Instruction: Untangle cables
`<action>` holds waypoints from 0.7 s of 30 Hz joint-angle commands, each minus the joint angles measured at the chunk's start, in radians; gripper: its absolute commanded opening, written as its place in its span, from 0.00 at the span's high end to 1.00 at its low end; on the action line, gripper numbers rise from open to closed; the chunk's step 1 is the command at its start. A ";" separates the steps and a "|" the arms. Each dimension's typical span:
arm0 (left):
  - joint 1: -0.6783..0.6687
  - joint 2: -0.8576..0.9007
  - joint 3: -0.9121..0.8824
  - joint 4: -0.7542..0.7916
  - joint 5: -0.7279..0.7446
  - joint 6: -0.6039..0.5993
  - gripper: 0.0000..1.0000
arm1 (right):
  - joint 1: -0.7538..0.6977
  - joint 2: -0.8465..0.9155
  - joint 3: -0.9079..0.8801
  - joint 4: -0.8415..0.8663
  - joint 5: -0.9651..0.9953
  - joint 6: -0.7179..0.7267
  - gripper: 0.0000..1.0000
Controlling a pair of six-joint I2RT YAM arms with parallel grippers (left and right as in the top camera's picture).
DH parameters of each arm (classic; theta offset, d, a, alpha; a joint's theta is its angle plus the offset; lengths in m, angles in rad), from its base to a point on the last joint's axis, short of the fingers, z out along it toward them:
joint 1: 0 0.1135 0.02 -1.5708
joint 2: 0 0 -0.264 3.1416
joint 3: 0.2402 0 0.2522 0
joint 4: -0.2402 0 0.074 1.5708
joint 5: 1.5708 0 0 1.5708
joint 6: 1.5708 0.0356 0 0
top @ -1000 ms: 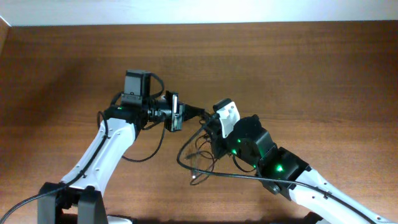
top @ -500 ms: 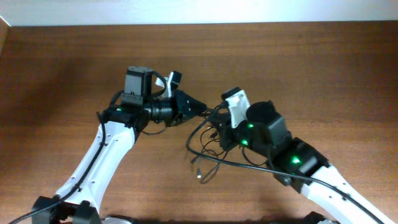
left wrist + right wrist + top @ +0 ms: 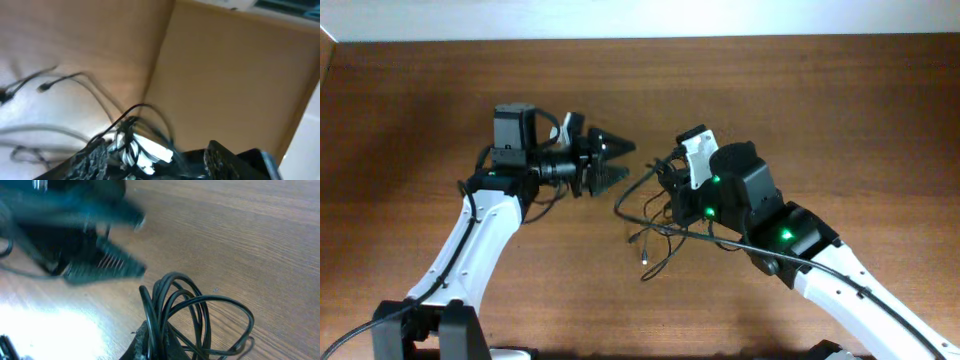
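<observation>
The cables [image 3: 655,228] are thin black cords in a loose tangle hanging above the wooden table, with a plug end [image 3: 645,272] trailing toward the front. My right gripper [image 3: 663,186] is shut on a bunch of their loops. In the right wrist view the loops [image 3: 200,311] rise out of its closed gripper [image 3: 157,346]. My left gripper [image 3: 618,160] stands open just left of the tangle, holding nothing. In the left wrist view its fingers [image 3: 93,161] frame the cables [image 3: 136,111] and the right arm's white part [image 3: 152,150] beyond them.
The wooden table [image 3: 820,110] spreads wide on all sides of the tangle. A pale wall edge [image 3: 620,20] runs along the back. The left gripper [image 3: 107,265] shows as a blur in the right wrist view, close to the loops.
My left gripper has opened, let go of the cable and drawn back to the left. The right gripper, still shut on the loops, has shifted slightly up and back.
</observation>
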 commanded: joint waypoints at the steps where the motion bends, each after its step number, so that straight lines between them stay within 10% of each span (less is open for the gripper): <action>1: -0.012 -0.005 0.004 0.316 0.011 0.494 0.60 | 0.008 0.003 0.003 -0.008 -0.010 0.009 0.96; 7: -0.039 -0.007 0.004 0.301 -0.005 1.168 0.34 | 0.005 0.003 0.004 -0.014 -0.206 0.266 0.96; 21: -0.171 -0.008 0.004 0.193 -0.327 1.432 0.34 | -0.078 0.068 0.005 -0.021 -0.259 0.396 0.96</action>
